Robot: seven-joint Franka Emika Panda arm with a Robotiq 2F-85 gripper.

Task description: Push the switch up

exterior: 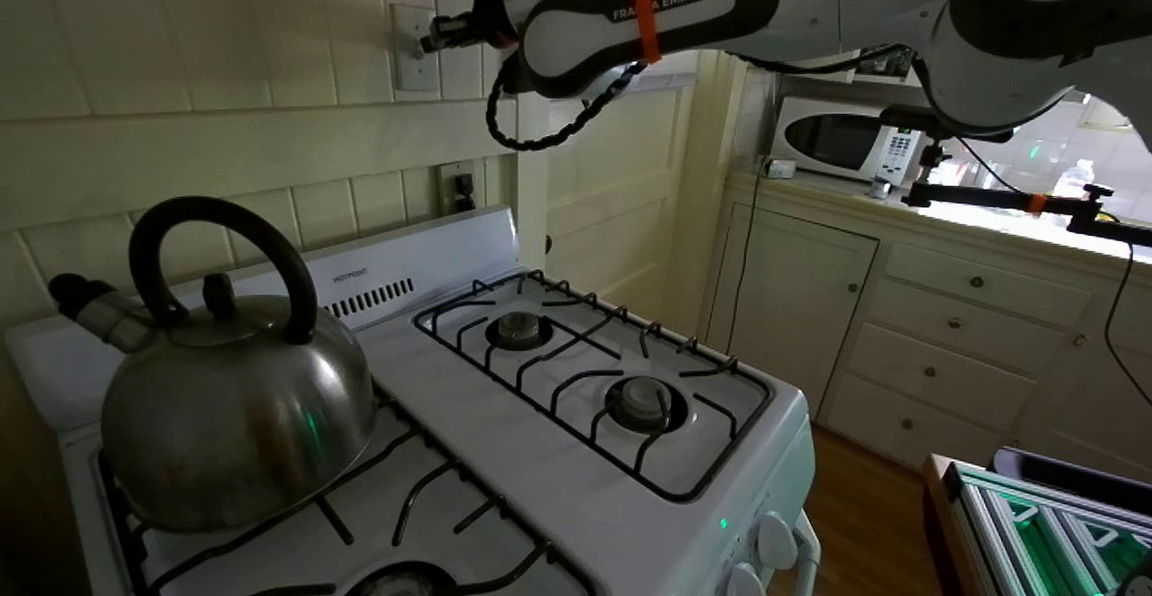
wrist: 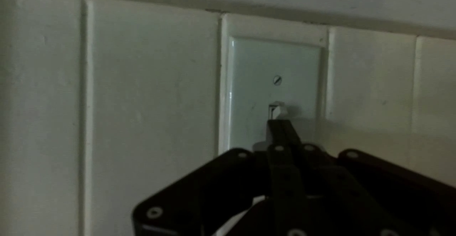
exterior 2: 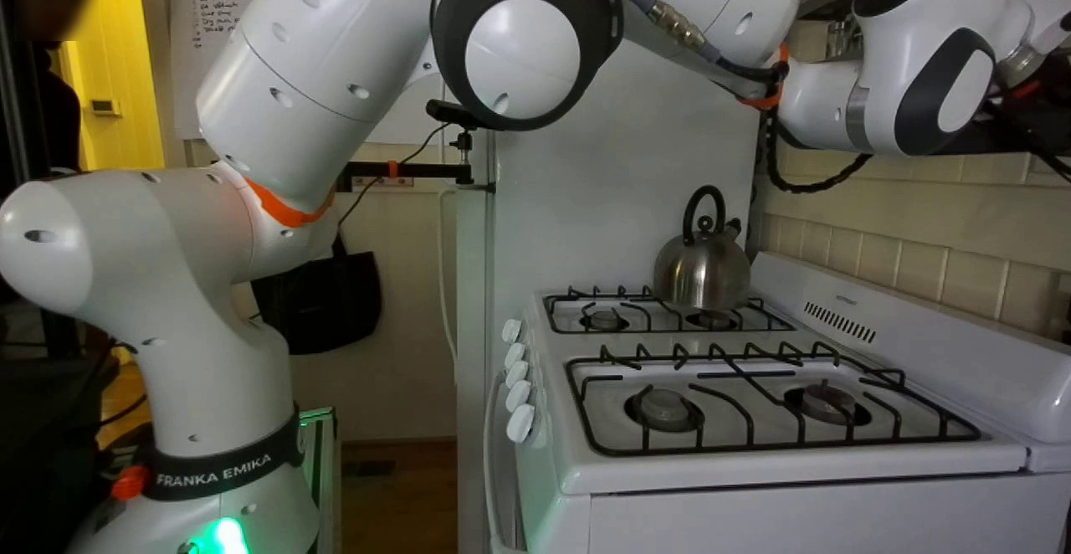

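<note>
The switch is a cream-white upright wall plate (exterior: 417, 74) on the panelled wall above the stove. It fills the middle of the wrist view (wrist: 274, 61), with a screw above its small white toggle (wrist: 280, 112). My gripper (wrist: 279, 121) is shut with its black fingertips together and nothing between them. In the wrist view the tips sit just below the toggle and hide the lower plate. I cannot tell whether they touch the toggle. In an exterior view the gripper (exterior: 428, 40) reaches the plate from the side. In an exterior view the arm's far end runs out of frame, with the switch out of view.
A steel kettle (exterior: 238, 416) stands on the white stove (exterior: 486, 398) below; both also show in an exterior view, kettle (exterior 2: 701, 278) and stove (exterior 2: 669, 474). An outlet with a dark plug (exterior: 463, 191) is under the switch. A black cable (exterior: 576, 135) hangs from the arm.
</note>
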